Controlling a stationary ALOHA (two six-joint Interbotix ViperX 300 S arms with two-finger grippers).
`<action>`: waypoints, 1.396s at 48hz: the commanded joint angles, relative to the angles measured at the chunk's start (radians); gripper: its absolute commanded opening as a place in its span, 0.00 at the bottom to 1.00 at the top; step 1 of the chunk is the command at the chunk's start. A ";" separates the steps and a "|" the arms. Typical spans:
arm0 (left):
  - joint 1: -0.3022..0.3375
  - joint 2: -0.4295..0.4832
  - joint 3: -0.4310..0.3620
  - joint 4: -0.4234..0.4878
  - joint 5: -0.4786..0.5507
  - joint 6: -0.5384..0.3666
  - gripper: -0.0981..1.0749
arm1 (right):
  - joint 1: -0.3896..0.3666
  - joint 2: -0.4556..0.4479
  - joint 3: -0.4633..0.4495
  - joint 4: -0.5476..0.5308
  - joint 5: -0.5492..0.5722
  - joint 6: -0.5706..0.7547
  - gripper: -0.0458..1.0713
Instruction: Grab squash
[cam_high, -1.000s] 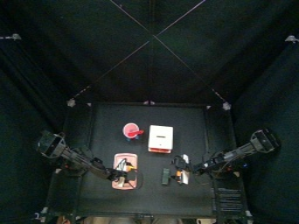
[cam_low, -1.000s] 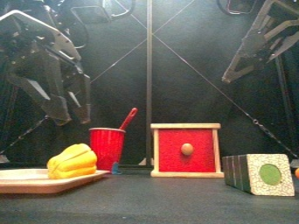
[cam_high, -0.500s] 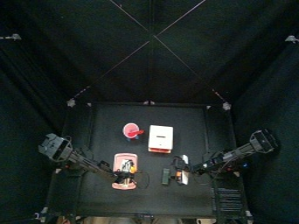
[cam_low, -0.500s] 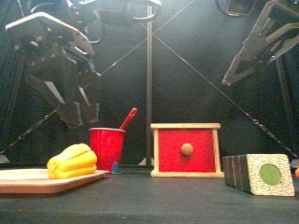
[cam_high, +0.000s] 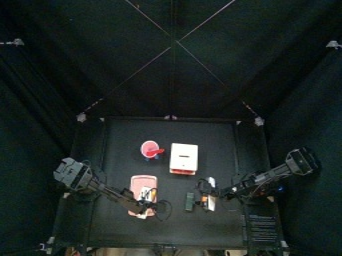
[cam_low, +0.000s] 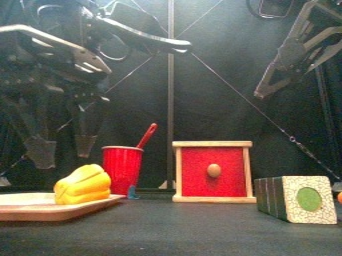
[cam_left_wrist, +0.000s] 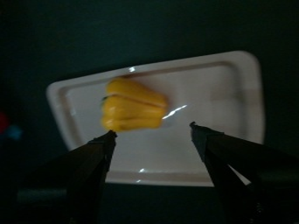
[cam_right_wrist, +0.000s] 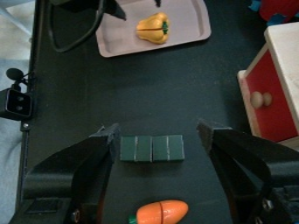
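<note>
Left wrist view looks down on the lumpy yellow squash (cam_left_wrist: 135, 104), which lies on a pale rectangular plastic tray (cam_left_wrist: 222, 83), toward one end of it. The left gripper (cam_left_wrist: 156, 149) hangs above the tray with its two fingers (cam_left_wrist: 93, 162) spread wide; the squash sits beyond the fingertips, mostly between the lines of the two fingers but nearer one of them, and nothing touches it.

From the front, the squash (cam_low: 83, 184) rests on the tray (cam_low: 27, 205) at the left of the black desk (cam_low: 174, 230), with the left gripper (cam_low: 60, 140) directly above it and clear of it. Just right of the tray stands a red plastic cup (cam_low: 122, 168) with a red stick leaning out of it, then a wooden box with a red front and a round wooden knob (cam_low: 213, 171), and at the far right a dark block bearing a green circle on a pale face (cam_low: 299, 198).

The right gripper (cam_right_wrist: 162, 140) is well apart from the squash (cam_right_wrist: 152, 27), held high on the right with its fingers spread over a row of dark green blocks (cam_right_wrist: 155, 148), beside a small orange carrot-shaped toy (cam_right_wrist: 160, 213).
</note>
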 joint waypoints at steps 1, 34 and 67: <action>-0.025 -0.002 -0.052 0.081 0.049 -0.041 0.94 | -0.003 -0.009 -0.015 -0.003 -0.003 0.000 0.93; -0.097 0.058 -0.206 0.115 0.387 -0.077 0.94 | -0.002 -0.008 -0.021 -0.008 -0.005 0.000 0.93; -0.060 0.109 -0.130 0.141 0.160 -0.028 0.94 | -0.002 -0.012 -0.017 -0.028 -0.005 -0.002 0.93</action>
